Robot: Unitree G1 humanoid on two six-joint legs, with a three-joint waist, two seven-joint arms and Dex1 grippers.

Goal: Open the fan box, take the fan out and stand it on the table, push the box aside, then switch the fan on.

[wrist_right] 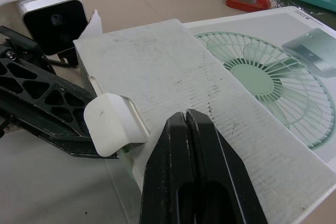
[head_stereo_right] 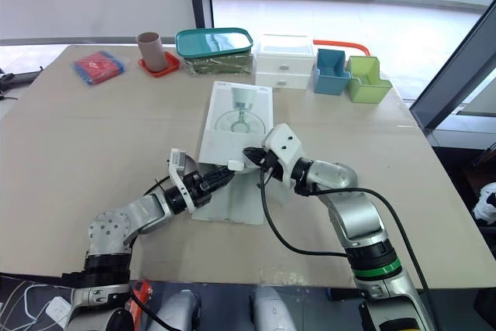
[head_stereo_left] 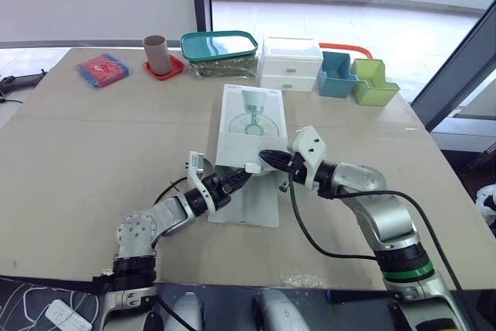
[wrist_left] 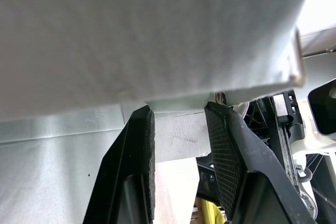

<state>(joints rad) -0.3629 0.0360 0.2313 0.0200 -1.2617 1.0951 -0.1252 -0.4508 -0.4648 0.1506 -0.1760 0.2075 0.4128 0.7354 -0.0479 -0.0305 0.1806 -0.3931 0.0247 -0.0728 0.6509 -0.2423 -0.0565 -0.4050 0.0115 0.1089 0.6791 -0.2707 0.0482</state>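
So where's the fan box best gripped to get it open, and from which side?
Grip the small white tuck tab on the fan box's near end, coming from the robot's side. The box lies flat with that end toward the robot, and the tab curls free of the panel, thin enough for a pincer.

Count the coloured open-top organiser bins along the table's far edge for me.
2. A blue bin stands just right of the white drawer unit, and a green bin stands next to it, further right. Nothing there looks able to hide another.
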